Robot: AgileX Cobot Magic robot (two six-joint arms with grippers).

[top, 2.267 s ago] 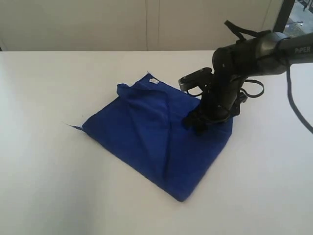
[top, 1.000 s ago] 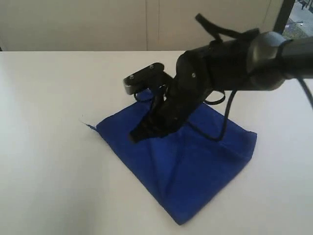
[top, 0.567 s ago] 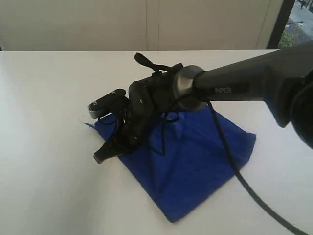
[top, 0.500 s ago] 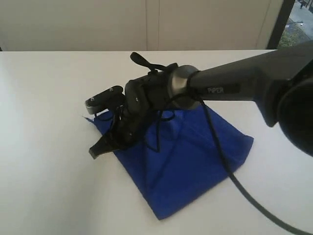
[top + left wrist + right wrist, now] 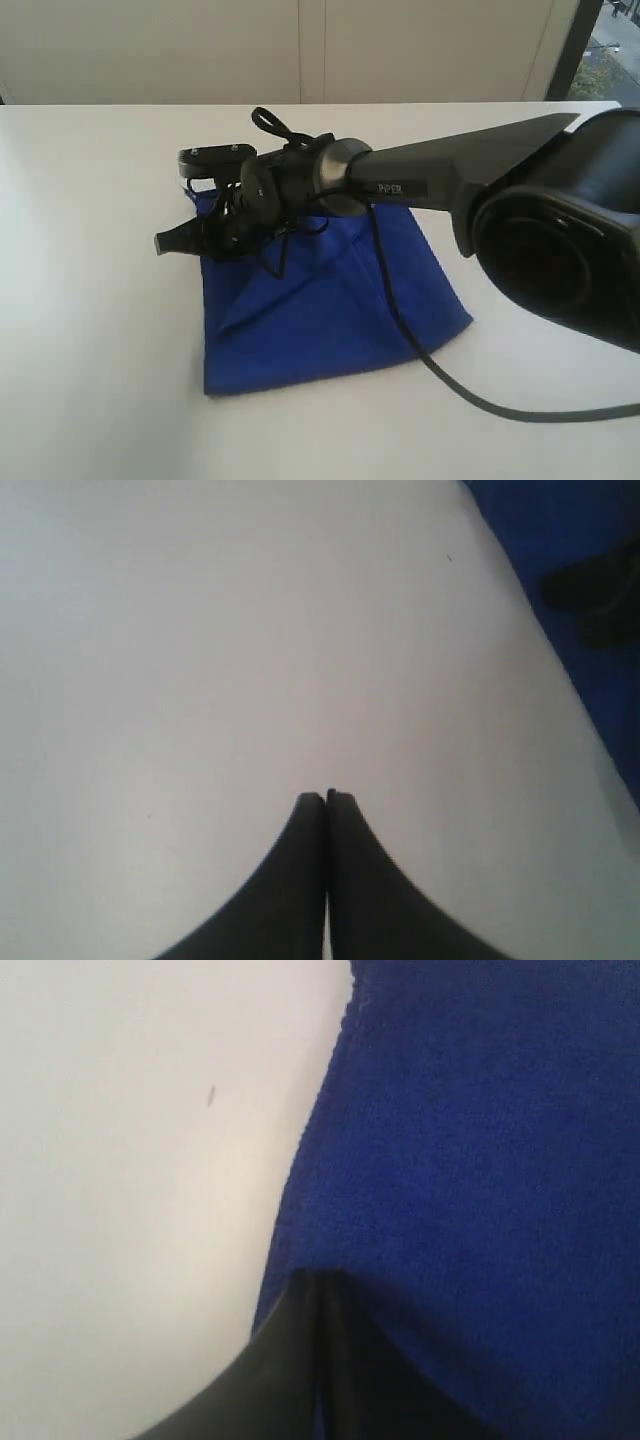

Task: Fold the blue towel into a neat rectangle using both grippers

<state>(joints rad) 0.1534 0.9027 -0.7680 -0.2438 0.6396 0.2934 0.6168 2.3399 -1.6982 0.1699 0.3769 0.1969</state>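
As the right arm [image 5: 450,175] swept leftward across the table [image 5: 80,350], the towel [image 5: 330,300] slid and turned with it. It ended as a rough blue rectangle near the middle of the white surface, one long edge facing the camera where a corner had pointed moments earlier. The right gripper [image 5: 165,243] reached over the cloth's far-left corner, its tips just past the edge and its jaws pressed together after standing slightly apart a second before. The wrist view showed no cloth visibly pinched between them. The left gripper [image 5: 327,798] hung over bare table beside the towel, its jaws likewise closed and empty.

A diagonal crease [image 5: 280,295] ran across the top layer and the right-hand edge lay uneven. The fold appeared to be laid but not yet neat. Squaring it or halving it again would probably call for both sets of jaws to open and take fresh corners. A dragging gripper risked pulling the layers askew.
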